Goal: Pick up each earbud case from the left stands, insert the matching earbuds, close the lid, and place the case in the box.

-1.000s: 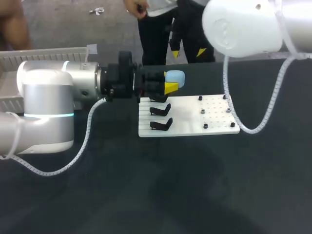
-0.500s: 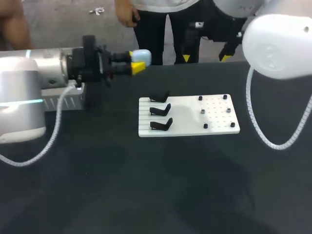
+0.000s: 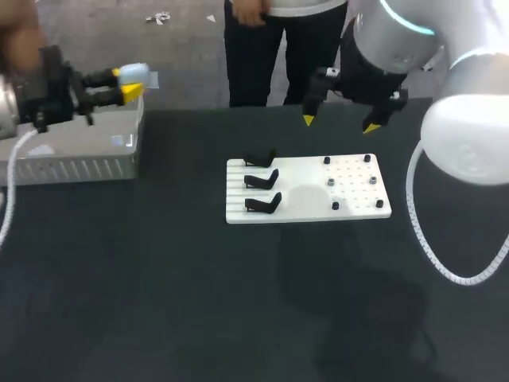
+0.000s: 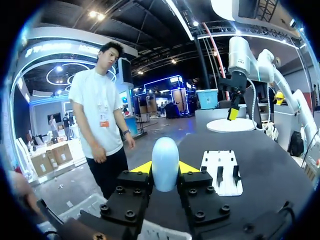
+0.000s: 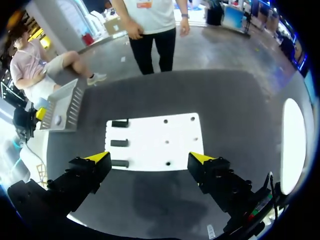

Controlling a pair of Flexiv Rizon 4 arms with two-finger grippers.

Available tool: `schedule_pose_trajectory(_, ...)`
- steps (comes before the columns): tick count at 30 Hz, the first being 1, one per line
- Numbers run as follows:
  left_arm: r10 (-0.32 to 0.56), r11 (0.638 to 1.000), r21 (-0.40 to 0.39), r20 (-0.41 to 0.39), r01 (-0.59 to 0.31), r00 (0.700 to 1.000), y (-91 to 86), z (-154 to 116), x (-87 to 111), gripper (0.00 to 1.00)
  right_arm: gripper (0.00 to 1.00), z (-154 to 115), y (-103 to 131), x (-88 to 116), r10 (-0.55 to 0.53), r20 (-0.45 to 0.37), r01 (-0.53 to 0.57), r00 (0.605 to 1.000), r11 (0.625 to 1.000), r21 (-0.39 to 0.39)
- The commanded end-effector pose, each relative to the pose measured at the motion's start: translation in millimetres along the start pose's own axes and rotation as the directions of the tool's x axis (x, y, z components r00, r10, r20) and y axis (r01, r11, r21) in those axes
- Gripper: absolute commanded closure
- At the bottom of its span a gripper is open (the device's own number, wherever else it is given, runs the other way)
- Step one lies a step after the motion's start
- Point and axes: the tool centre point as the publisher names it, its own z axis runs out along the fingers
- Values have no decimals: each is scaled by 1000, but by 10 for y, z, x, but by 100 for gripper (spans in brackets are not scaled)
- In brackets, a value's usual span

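With all three stands bare, the left hand, clamped on the closed case, hovers over the box at the worktop's 10 o'clock, probably the last drop, while the right hand hangs with fingers apart at the board's 1 o'clock.

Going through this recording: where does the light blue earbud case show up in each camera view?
Head view: the earbud case is held in the left gripper, above the box.
Left wrist view: the case is gripped between that gripper's own fingers.
Right wrist view: too small to be sure; at most a pale speck by the box.
Shared landmark: the white board with black stands.
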Motion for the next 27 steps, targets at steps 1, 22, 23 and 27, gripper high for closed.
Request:
schedule_pose_trajectory(1, -31, 997, -75, -4, 31, 1000, 119, -280, 277, 100, 0, 44, 48, 49, 13, 45, -14, 999, 1000, 3)
schedule_pose_trajectory(22, -162, 976, -163, -107, 143, 981, 439, -372, 912, 0, 0, 213, 76, 142, 38, 80, -37, 996, 999, -21)
schedule_pose_trajectory(23, -160, 976, -164, -106, 142, 981, 402, -366, 878, 0, 0, 209, 65, 149, 30, 86, -28, 996, 999, -25)
schedule_pose_trajectory(27, -148, 983, -131, -124, 131, 981, 99, -323, 643, 0, 0, 177, 24, 175, -7, 110, 12, 994, 999, -40)
